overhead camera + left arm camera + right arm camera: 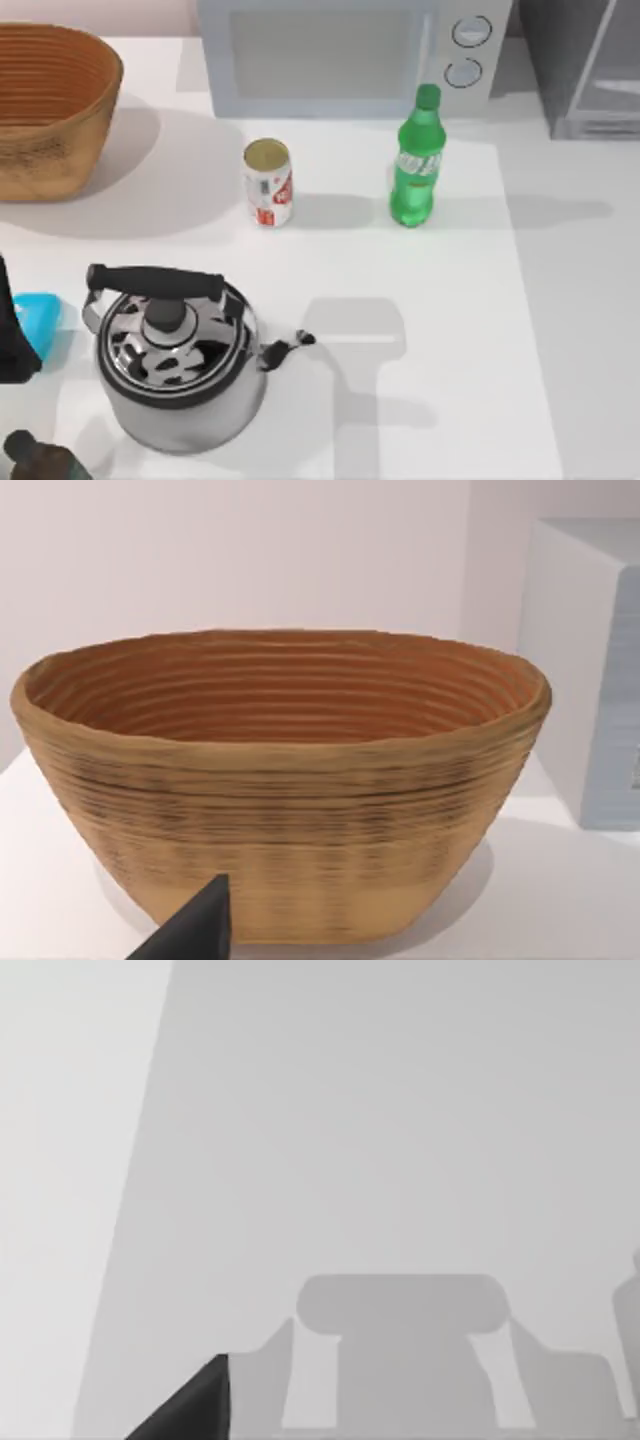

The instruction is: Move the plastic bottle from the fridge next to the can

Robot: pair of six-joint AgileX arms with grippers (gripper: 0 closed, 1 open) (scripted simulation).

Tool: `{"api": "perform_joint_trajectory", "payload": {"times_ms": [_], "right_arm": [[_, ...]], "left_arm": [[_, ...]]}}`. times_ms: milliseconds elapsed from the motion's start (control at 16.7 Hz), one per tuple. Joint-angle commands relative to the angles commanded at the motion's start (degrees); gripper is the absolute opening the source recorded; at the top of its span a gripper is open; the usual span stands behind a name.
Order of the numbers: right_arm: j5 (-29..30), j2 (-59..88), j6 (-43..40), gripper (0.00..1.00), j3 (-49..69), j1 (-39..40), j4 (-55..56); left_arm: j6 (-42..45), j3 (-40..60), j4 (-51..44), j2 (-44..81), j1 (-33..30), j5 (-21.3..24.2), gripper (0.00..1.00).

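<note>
Top view shows one white table (560, 330) carrying, from largest to smallest: one dark grey fridge (585, 65) at the far right corner, one light grey microwave (350, 55) along the far edge, one woven basket (50, 105) at the far left corner, one steel kettle (175, 365) near the front left, one plastic bottle (417, 160) standing upright before the microwave, and one can (268, 182) upright to its left, apart from it. One dark brown bottle (35, 458) sits at the front left corner beside one blue object (38, 318) at the left edge. Whether either gripper is released or clenched cannot be told; the left wrist view faces the basket (280, 780), the right wrist view bare table (400, 1110).
</note>
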Motion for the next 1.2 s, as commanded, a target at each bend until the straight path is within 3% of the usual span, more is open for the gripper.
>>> {"api": "perform_joint_trajectory", "payload": {"times_ms": [180, 420, 960, 1200], "right_arm": [[-4.5, 5.0, -5.3, 1.00, 2.8, -5.4, 0.7], [-15.0, 20.0, -20.9, 1.00, 9.5, -20.9, 1.5], [-40.4, 78.7, -82.1, 1.00, 26.6, -71.6, 2.1], [-48.4, 100.6, -102.0, 1.00, 32.8, -90.4, 1.1]], "left_arm": [[0.0, 0.0, 0.0, 0.0, 0.0, 0.0, 1.00], [0.0, 0.0, 0.0, 0.0, 0.0, 0.0, 1.00], [0.0, 0.0, 0.0, 0.0, 0.0, 0.0, 1.00], [0.0, 0.0, 0.0, 0.0, 0.0, 0.0, 1.00]]}}
